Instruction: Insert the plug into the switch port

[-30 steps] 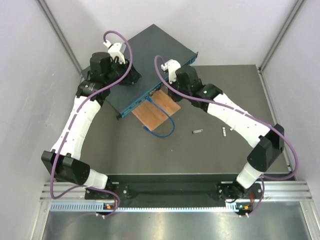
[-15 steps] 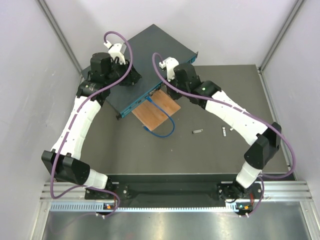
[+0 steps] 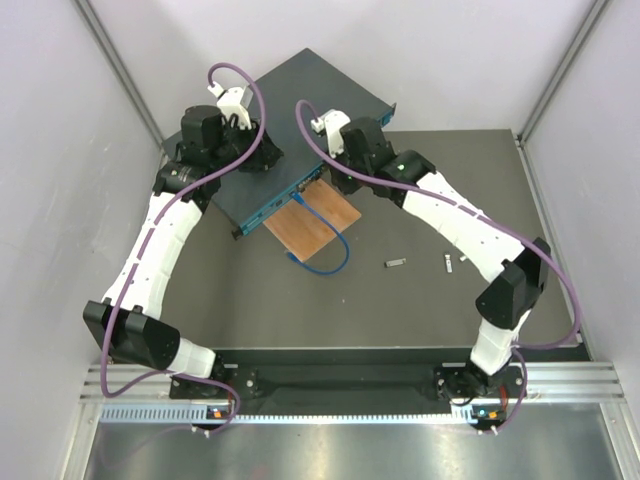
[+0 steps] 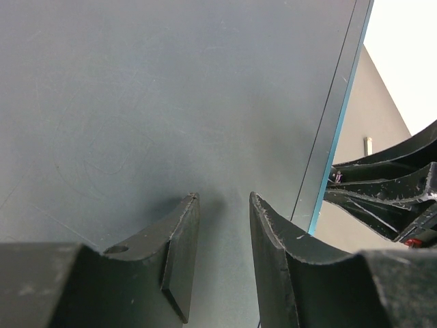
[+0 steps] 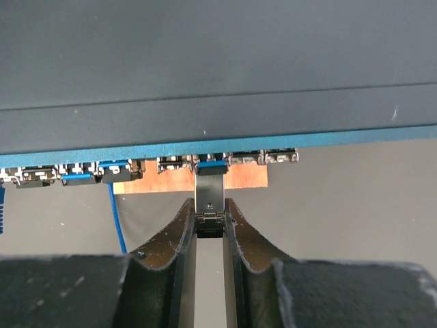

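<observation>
The switch (image 3: 300,100) is a flat dark teal box lying at an angle at the back of the table, its port row (image 5: 171,166) facing my right gripper. My right gripper (image 5: 210,205) is shut on a small metal plug (image 5: 209,191). The plug's far end, with a blue tab, is at the mouth of a port in the middle of the row. In the top view this gripper (image 3: 337,178) sits at the switch's front face. My left gripper (image 4: 224,199) is open and empty, low over the switch top (image 4: 171,89); it also shows in the top view (image 3: 255,152).
An orange-brown wooden board (image 3: 312,222) lies under the switch's front edge, with a blue cable (image 3: 328,255) looping from a port across it. Two small metal pieces (image 3: 397,263) (image 3: 448,263) lie on the dark mat to the right. Walls close in on both sides.
My right arm has moved only a little, keeping the gripper and plug at the port face. The left arm has not moved.
</observation>
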